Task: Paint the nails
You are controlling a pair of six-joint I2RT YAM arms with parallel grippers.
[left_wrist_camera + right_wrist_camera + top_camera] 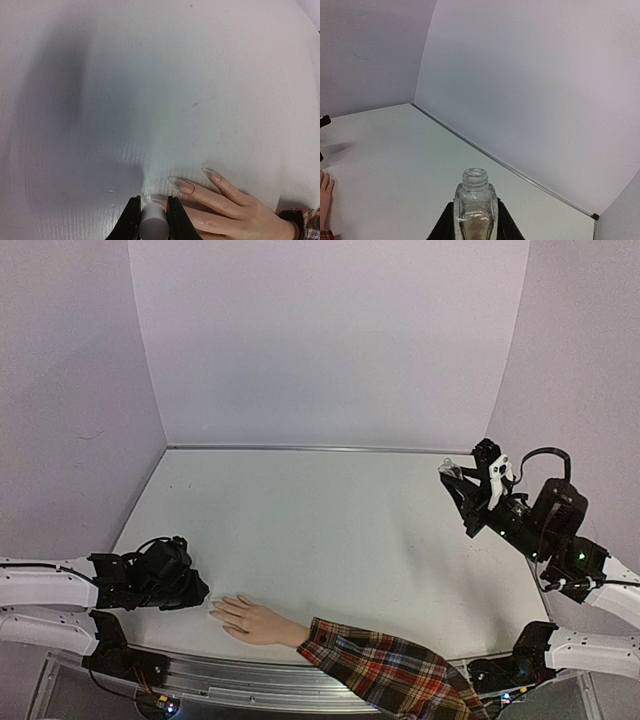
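Observation:
A beige mannequin hand (258,621) with a red plaid sleeve (385,670) lies palm down at the table's near edge. Its long pale nails (186,187) show in the left wrist view. My left gripper (190,592) is shut on a white cap (153,222) whose brush end points at the fingertips, low over the table just left of the hand. My right gripper (452,477) is shut on an open clear glass bottle (476,206) and holds it raised at the far right, with a little pale liquid inside.
The white table (330,530) is walled by pale panels on three sides, with a metal strip (510,170) along the back edge. The sleeve hangs over the front rail (230,680).

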